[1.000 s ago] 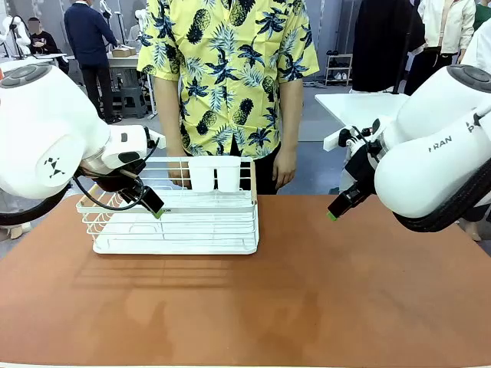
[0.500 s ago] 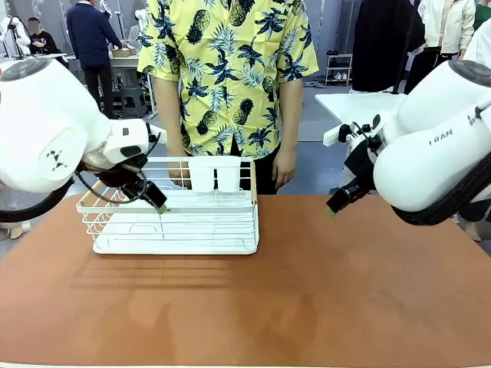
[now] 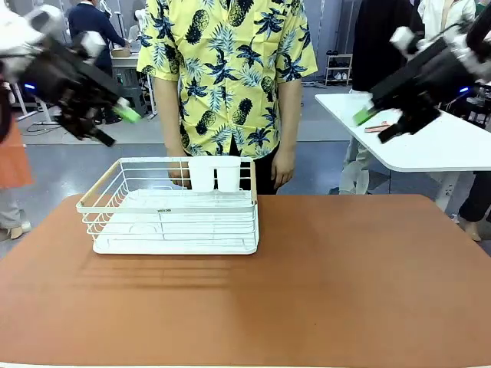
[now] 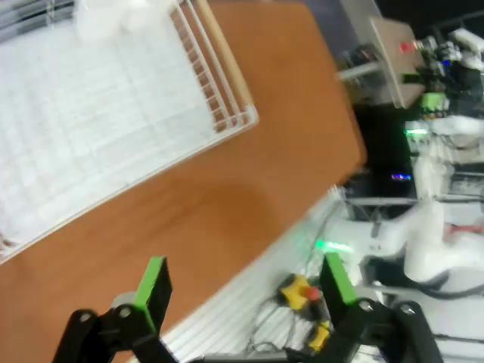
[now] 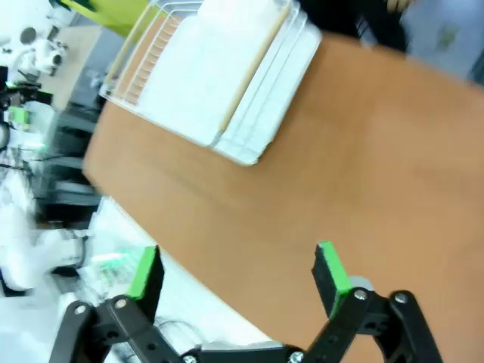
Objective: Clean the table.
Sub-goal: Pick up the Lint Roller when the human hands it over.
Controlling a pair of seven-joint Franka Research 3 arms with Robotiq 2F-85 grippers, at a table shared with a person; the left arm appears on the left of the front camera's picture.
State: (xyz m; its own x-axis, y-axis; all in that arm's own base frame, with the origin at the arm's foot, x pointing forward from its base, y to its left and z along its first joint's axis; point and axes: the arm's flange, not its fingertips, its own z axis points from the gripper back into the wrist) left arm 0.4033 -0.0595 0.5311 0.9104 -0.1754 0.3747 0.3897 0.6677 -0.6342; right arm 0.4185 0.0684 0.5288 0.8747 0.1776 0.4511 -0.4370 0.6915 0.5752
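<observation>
The left gripper (image 3: 116, 127) hangs high in the air with its jaws spread wide and nothing between them. In its own wrist view the green-padded fingers (image 4: 155, 281) stand far apart over open space. Well below it lies the table (image 3: 322, 276), its reddish-brown top stretching out under both arms. A white wire dish rack (image 3: 173, 218) rests on the table, below the left gripper and a little to its right. In the left wrist view the rack lies far past the fingertips, somewhat blurred. A white two-part holder (image 3: 215, 174) sits on the rack at the side farthest from the robot. A person (image 3: 230, 69) in a yellow pineapple-print shirt stands at the far edge of the table, between the two grippers, just behind the rack. One hand (image 3: 284, 170) of theirs hangs just past the table's far edge. The right gripper (image 3: 374, 126) is also held high, with its jaws parted and empty. A white-topped table (image 3: 437, 146) lies under and behind it. In the right wrist view the reddish-brown top lies well below its spread fingers, with the rack far beyond the fingertips.
</observation>
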